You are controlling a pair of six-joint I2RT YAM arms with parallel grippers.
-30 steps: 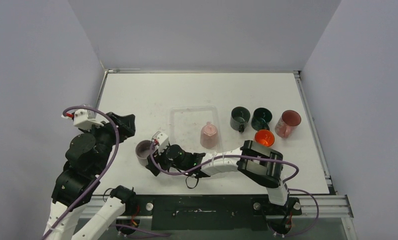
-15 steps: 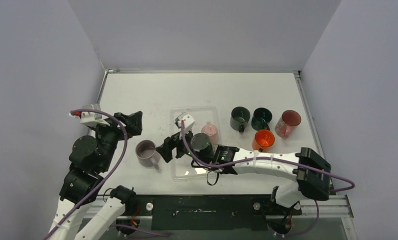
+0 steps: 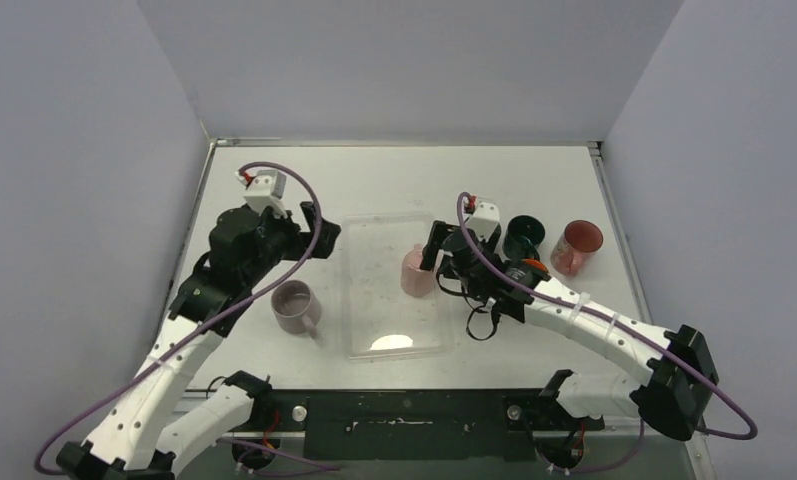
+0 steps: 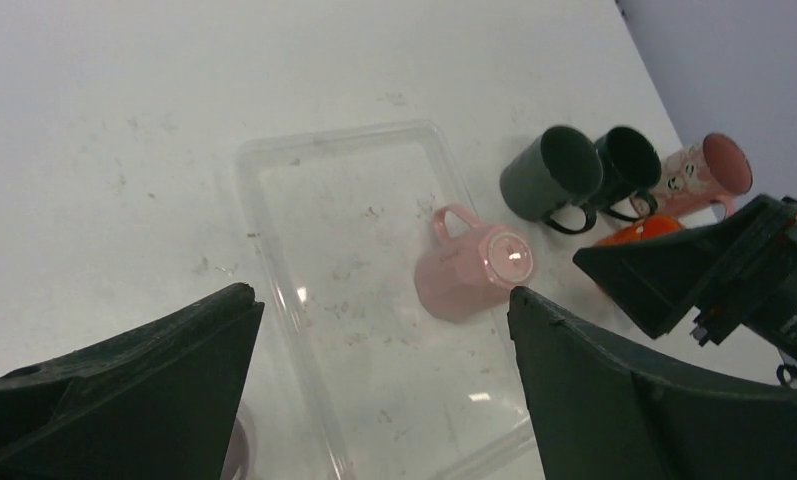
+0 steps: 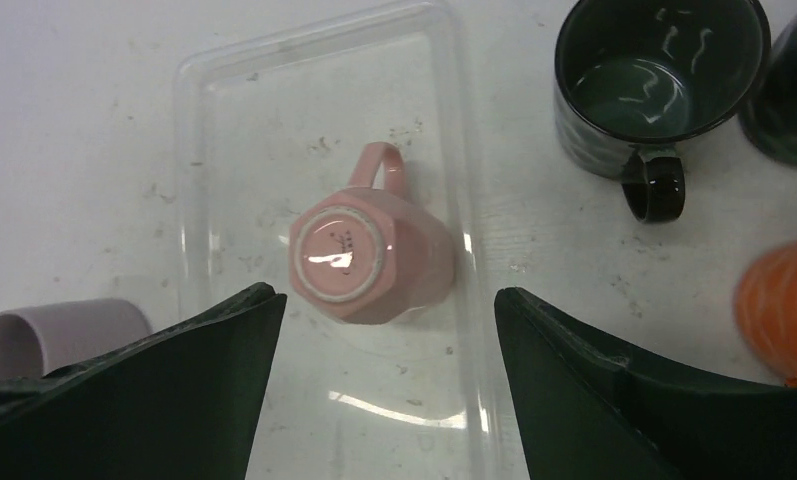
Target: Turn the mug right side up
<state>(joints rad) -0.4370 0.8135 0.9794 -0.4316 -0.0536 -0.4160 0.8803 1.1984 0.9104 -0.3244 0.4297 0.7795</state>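
A pink mug (image 3: 417, 270) stands upside down, base up, inside a clear plastic tray (image 3: 346, 290), near the tray's right wall. In the right wrist view the pink mug (image 5: 369, 262) sits just ahead of my open right gripper (image 5: 384, 298), its handle pointing away. My right gripper (image 3: 449, 248) hovers beside the mug's right side, holding nothing. My left gripper (image 3: 319, 232) hangs open and empty above the tray's far left corner. From the left wrist the pink mug (image 4: 469, 275) lies beyond the open left gripper (image 4: 381, 297).
A lavender mug (image 3: 294, 305) stands upright on the table left of the tray. Right of the tray are a dark green mug (image 5: 654, 85), a second dark mug (image 3: 524, 235), a red patterned mug (image 3: 579, 245) and an orange mug (image 5: 779, 310).
My right gripper left the lavender mug and swung across the tray to the pink mug's right side. The left gripper came down toward the tray's far left corner. Both jaws widened.
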